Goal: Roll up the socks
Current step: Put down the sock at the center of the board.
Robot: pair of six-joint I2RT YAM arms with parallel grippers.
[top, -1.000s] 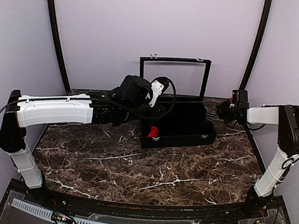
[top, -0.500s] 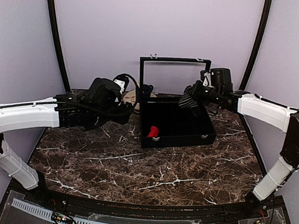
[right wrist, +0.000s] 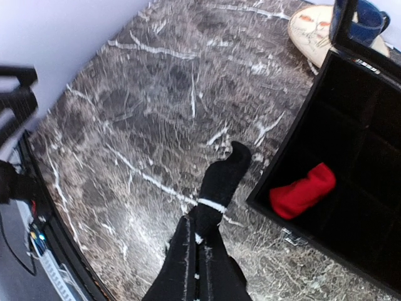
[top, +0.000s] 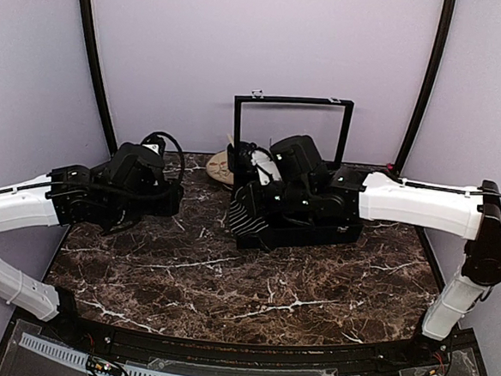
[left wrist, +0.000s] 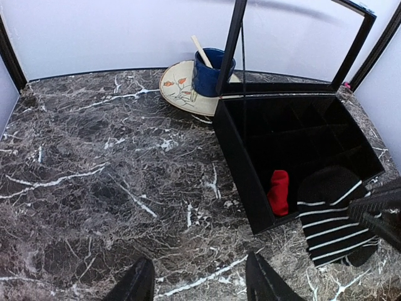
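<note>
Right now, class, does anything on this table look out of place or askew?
Yes. A black striped sock hangs limp and unrolled from the shut right gripper, just outside the front corner of the black box. It looks odd, while the red sock lies inside a box compartment.

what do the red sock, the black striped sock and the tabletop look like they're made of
red sock: soft matte knit fabric, going by its slumped, rounded folds.
black striped sock: likely stretchy knit, matte; it hangs limp.
tabletop: looks like smooth dark marble with white veins, though it could be printed laminate.
</note>
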